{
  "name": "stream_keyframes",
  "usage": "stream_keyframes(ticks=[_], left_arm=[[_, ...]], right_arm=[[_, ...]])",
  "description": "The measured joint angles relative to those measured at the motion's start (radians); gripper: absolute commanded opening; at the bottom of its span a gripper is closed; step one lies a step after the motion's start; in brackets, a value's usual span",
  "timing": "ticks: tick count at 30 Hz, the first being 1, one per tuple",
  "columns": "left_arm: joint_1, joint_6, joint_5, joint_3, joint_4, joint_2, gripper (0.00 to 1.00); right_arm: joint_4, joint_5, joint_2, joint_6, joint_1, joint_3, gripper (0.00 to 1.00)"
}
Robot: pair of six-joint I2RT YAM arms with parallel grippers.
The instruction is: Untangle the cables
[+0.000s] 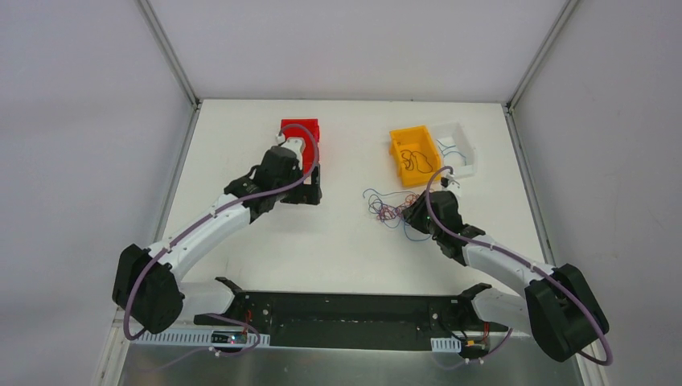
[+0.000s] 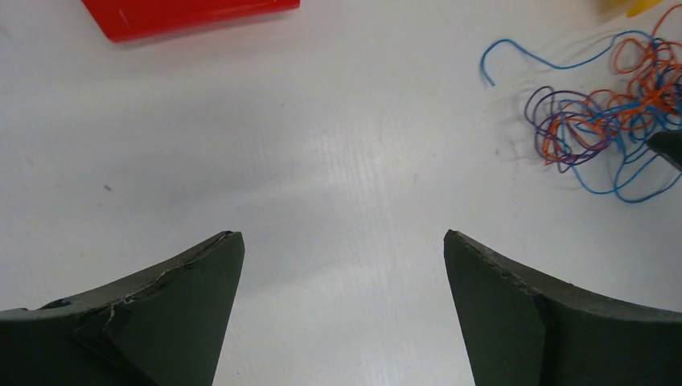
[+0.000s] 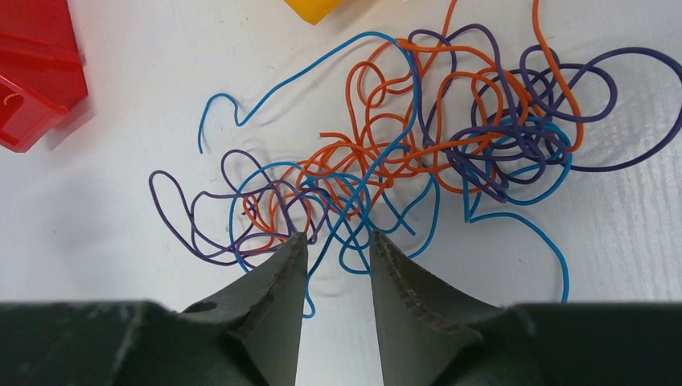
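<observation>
White table (image 1: 338,241) with grey walls around it carries three small bins at its far side. A red bin (image 1: 300,129) stands at the left, and the left arm covers most of it, so what is inside cannot be told. An orange bin (image 1: 414,157) holds some dark curly wires (image 1: 416,161). Touching its right side is a white bin (image 1: 456,149), and a thin blue wire (image 1: 452,149) lies in it.

The cables (image 3: 402,161) lie on the table just in front of the orange bin, as one loose knot of orange, blue and purple strands. The right gripper (image 3: 338,245) is at the near edge of this knot. Its jaws are a little apart and one blue strand passes between the tips, but they do not pinch it. The left gripper (image 2: 342,241) is beside the red bin, well apart from the knot, with jaws spread wide and nothing between them.
</observation>
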Motion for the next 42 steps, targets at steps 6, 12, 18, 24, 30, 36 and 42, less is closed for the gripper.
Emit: stream_keyframes(ticks=[6,12,18,24,30,36,42], left_arm=[[-0.003,-0.014,0.005,-0.245,0.206,-0.104,0.96],[-0.011,0.011,0.036,-0.335,0.426,-0.108,0.95],[-0.011,0.044,0.089,-0.375,0.595,-0.047,0.95],[-0.011,0.055,0.127,-0.421,0.662,-0.014,0.95],[-0.011,0.064,0.15,-0.421,0.687,-0.018,0.95],[-0.011,0.068,0.158,-0.43,0.687,-0.062,0.95],[-0.011,0.083,0.151,-0.433,0.687,-0.091,0.95]], right_arm=[[-0.069,0.018,0.001,0.0,0.0,0.037,0.4],[-0.162,0.08,0.001,-0.001,0.0,0.114,0.79],[-0.253,0.135,0.001,-0.012,-0.012,0.143,0.79],[-0.317,0.143,0.047,-0.01,-0.034,0.21,0.79],[-0.341,0.134,0.174,-0.008,-0.039,0.291,0.8],[-0.336,0.064,0.334,0.002,-0.03,0.33,0.8],[-0.294,0.032,0.455,0.009,0.047,0.439,0.74]])
